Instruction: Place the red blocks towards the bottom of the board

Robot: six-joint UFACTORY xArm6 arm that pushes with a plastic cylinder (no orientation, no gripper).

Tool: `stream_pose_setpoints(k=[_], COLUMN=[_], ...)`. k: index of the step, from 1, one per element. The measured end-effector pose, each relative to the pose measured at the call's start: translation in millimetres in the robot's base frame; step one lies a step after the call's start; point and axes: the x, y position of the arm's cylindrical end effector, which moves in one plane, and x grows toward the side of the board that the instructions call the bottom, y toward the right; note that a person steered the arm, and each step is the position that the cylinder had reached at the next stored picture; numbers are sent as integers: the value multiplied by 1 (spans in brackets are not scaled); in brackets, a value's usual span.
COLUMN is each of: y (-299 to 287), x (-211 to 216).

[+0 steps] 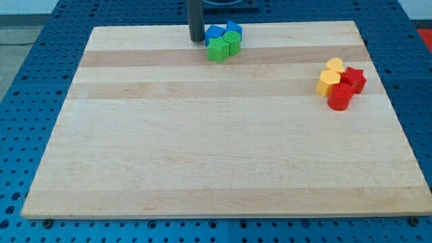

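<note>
Two red blocks lie at the view's right side of the board: a red star-shaped block (354, 79) and a red cylinder-like block (339, 97) just below and left of it. Both touch two yellow blocks, one (334, 65) above the other (327, 82). My tip (196, 40) rests near the board's top edge, just left of a cluster of blue and green blocks, far from the red blocks.
Two blue blocks, one (214, 32) left of the other (233, 29), and two green blocks, one (217, 49) left of the other (232, 44), are bunched at the top middle. The wooden board (202, 148) lies on a blue perforated table (27, 81).
</note>
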Motion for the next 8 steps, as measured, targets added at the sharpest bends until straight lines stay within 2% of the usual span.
stream_pose_setpoints(k=[2,3,5,6,7,8], y=[-10,51,228,313,329,316], x=[99,92,-7,-10,39,84])
